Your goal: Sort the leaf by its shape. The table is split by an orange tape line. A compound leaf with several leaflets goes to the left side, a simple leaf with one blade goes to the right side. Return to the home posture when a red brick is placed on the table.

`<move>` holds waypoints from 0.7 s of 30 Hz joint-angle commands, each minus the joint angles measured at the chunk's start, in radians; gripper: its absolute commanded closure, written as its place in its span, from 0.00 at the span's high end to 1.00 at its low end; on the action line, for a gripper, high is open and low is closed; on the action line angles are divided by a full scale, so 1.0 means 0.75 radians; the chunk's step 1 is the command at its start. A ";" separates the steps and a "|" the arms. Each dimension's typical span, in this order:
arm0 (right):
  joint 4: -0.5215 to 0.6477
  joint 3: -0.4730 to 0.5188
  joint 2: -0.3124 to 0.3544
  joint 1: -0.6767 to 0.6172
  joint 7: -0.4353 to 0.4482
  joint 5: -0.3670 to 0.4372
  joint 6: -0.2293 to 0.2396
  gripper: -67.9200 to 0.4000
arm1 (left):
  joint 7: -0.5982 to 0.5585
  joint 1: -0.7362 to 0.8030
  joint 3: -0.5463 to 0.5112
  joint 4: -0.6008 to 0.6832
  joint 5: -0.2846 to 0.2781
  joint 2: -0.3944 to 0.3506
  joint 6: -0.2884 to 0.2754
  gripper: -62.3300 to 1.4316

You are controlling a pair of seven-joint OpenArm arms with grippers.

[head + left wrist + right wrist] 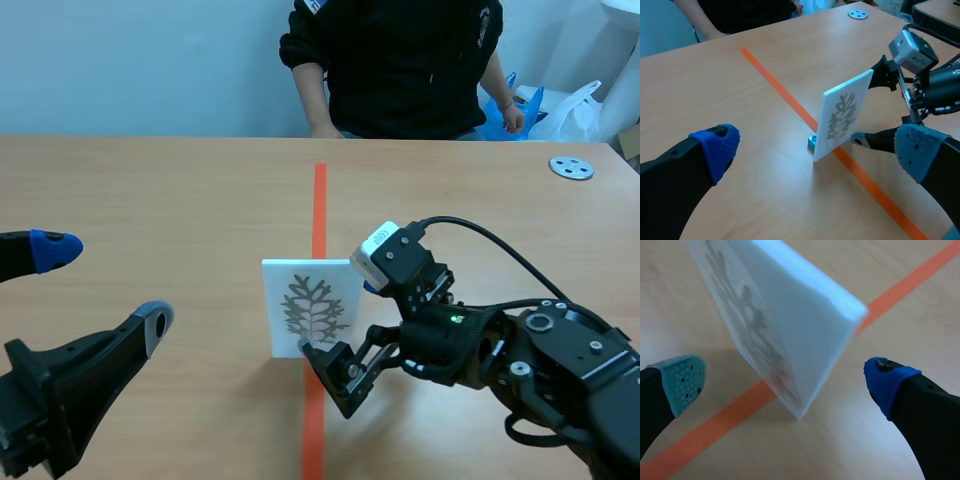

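**Scene view: leaf card stands at the tape line between the open fingers of the right end effector**

The card (310,305) is a thick white board printed with a grey leaf that branches into many lobes off a central stem. It stands on edge near the middle of the tabletop (150,190), printed face toward the robot. It straddles the orange tape line (320,200), with more of it on the left side. In the left wrist view a small teal base (812,142) shows at its foot, just beside the tape.

The right end effector (340,318) comes in low from the right and is open around the card. One finger lies in front of the printed face near the card's lower edge, and the blue-padded one sits behind the card's right edge. In the right wrist view the card rises between the two pads with a gap on each side, so neither pad visibly presses on it.

The left end effector (105,285) is also open and holds nothing. It sits at the left of the tabletop, well apart from the card, fingers spread wide and pointing toward it.

A person (400,60) in a dark top sits across the tabletop, hands at the far edge. A small grey disc (571,168) lies near the far right corner.
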 commanded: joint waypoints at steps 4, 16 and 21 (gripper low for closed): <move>0.032 0.002 -0.016 0.015 0.035 -0.025 -0.005 0.82 | -0.027 -0.005 0.006 0.030 -0.008 0.007 -0.002 1.00; 0.032 0.002 -0.017 0.015 0.040 -0.025 -0.005 0.20 | -0.027 -0.005 0.006 0.030 -0.008 0.007 -0.002 1.00; 0.032 0.002 -0.016 0.015 0.040 -0.025 -0.005 0.07 | -0.027 -0.005 0.006 0.030 -0.008 0.007 -0.002 1.00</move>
